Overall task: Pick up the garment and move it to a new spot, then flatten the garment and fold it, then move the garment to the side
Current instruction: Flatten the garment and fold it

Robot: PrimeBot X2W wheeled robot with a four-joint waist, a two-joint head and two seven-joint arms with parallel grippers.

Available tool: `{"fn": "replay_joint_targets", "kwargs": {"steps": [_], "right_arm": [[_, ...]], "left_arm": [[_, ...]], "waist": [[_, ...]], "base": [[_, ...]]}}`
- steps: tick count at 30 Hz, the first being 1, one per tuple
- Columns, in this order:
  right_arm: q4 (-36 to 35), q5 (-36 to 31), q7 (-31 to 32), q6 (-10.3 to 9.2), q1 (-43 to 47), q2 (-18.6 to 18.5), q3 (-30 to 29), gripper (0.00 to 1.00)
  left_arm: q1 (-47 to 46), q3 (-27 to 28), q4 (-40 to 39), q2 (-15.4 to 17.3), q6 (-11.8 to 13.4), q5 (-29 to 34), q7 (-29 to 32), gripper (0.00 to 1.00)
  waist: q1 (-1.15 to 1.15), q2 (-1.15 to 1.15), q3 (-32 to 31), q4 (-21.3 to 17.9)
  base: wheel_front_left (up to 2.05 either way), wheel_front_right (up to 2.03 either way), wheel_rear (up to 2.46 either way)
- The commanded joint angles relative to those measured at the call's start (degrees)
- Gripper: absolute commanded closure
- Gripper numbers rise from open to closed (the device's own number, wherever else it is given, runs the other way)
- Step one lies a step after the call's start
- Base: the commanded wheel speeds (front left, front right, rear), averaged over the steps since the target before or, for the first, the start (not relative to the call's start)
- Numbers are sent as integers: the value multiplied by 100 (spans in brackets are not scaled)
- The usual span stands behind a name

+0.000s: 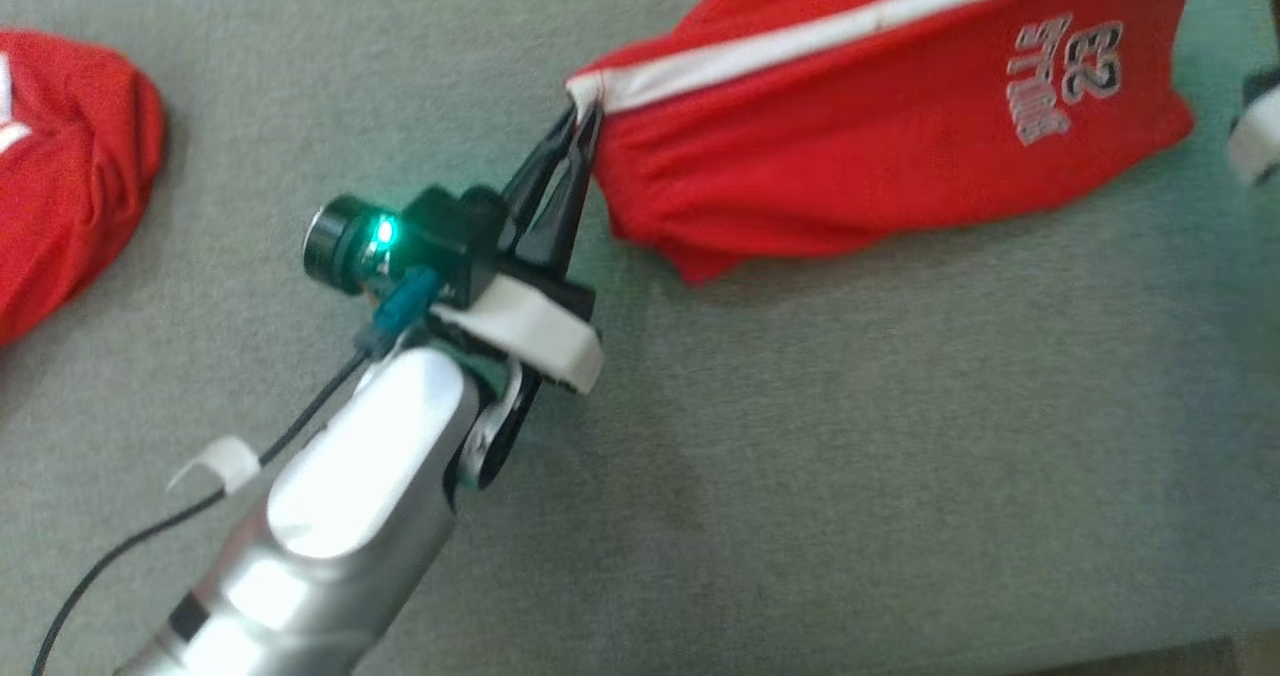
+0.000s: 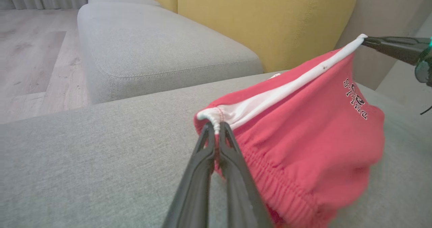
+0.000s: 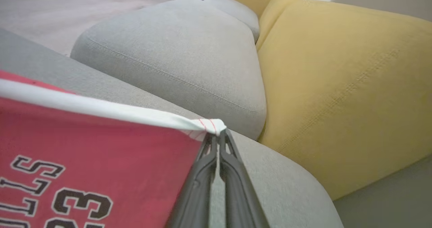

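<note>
Garment [image 1: 880, 126] top and second red cloth [image 1: 60, 156], partly outside the head view

Left gripper [image 2: 215, 128] pinching a corner of the garment [image 2: 303, 153] above the grey seat cushion [image 2: 84, 160].
Its two dark fingers are closed on the white gathered corner; the red cloth hangs bunched from a taut white band [image 2: 290, 84]; at the band's far end, upper right, the right gripper [image 2: 367, 40] is clamped on the other corner; dark lettering [image 2: 354, 98] sits below the band, blurred, perhaps with a number; behind lie a second grey cushion [image 2: 162, 49], a yellow backrest [image 2: 270, 19] and wooden floor [image 2: 30, 62].
</note>
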Motion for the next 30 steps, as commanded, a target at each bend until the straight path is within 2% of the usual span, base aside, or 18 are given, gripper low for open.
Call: {"fn": "replay_joint_targets", "kwargs": {"steps": [1, 9, 10, 11, 12, 13, 14, 15, 20, 24, 30], "right_arm": [[104, 83, 12, -5, -288, -229, 243, 100], [1223, 227, -127, -5, -1557, -311, 1458, 100], [1351, 230, -181, -5, -1676, -296, 1566, 97], [1478, 248, -250, -5, -1784, -267, 1645, 80], [1603, 257, -332, -5, -1881, -236, 1714, 48], [1717, 262, -425, -5, -1963, -204, 1775, 0], [1825, 286, -516, -5, -2033, -167, 1796, 0], [1929, 304, -602, -5, -2091, -135, 1779, 0], [2261, 689, -788, -5, -2042, 77, 1596, 0], [2430, 1630, -833, -5, -1587, 247, 1476, 0], [2610, 2702, -411, -5, -1118, 7, 1726, 0]], "left_arm": [[-266, 214, -98, 19, 44, 57, 28, 100], [-837, 172, 283, -241, -21, 145, -107, 100], [-890, 173, 340, -270, -12, 157, -138, 100], [-930, 171, 389, -297, -8, 167, -169, 100], [-961, 170, 433, -320, 1, 177, -203, 100], [-981, 165, 475, -343, 7, 184, -238, 69], [-987, 163, 513, -366, 24, 191, -278, 4], [-985, 167, 544, -385, 63, 212, -340, 0], [-856, 158, 596, -411, 234, 354, -755, 0], [-315, 273, 361, -413, 659, 574, -1273, 0], [707, 569, -624, -460, 1002, 985, -1346, 0]], "waist": [[-2, 0, 234, 195], [-2, 0, 580, 415], [-2, 0, 608, 428], [-2, 0, 628, 438], [-2, 0, 641, 445], [-2, 0, 648, 452], [-2, 0, 650, 457], [-2, 0, 644, 463], [-2, 0, 529, 485], [-2, 0, 275, 537], [-2, 0, 114, 783]], "base": [[0, 0, 0], [0, 0, 0], [0, 0, 0], [0, 0, 0], [0, 0, 0], [0, 0, 0], [0, 0, 0], [0, 0, 0], [0, 0, 0], [0, 0, 0], [0, 0, 0]]}}
